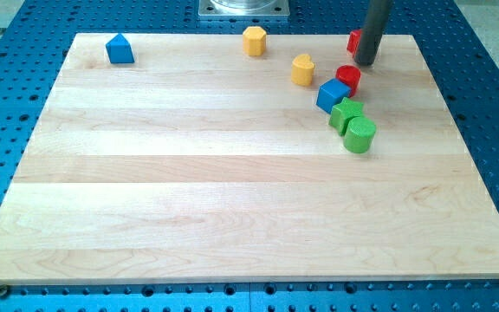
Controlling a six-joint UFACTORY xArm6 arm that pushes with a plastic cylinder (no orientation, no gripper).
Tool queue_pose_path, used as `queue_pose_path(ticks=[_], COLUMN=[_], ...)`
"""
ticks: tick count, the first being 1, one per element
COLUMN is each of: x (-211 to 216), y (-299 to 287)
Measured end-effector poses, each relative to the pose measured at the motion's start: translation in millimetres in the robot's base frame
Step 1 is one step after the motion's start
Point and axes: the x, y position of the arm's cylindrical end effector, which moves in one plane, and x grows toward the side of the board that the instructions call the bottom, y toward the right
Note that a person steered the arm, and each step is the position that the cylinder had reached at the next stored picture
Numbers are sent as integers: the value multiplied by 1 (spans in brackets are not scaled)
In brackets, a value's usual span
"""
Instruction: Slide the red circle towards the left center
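Eight blocks lie on the wooden board [232,199]: two red, two yellow, two blue, two green. The red circle [348,78] sits toward two o'clock from the board's middle, touching the blue cube [333,94] at its seven o'clock side. Below that cube the green block [346,113] of unclear, perhaps star-like, shape and the green cylinder [359,135] are packed together in a short chain running toward five o'clock. The yellow heart-like block [301,69] stands near the red circle at its nine o'clock, apart from it. The yellow hexagon [254,41] and the blue house-shaped block [119,49] lie close to the twelve o'clock edge. The second red block [353,41] is half hidden behind the rod, so its shape cannot be told. My tip [366,62] rests just at one o'clock of the red circle, near it; no claw is fitted, only the bare rod. From nine through six o'clock the board lies open to its edges.
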Motion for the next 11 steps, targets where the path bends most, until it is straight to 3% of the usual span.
queue_pose_path(ticks=[2,3,4,5,6,7,9,11], x=[33,45,54,63,79,90,146,153], y=[-34,32,29,-63,-96,-87,-314,-410])
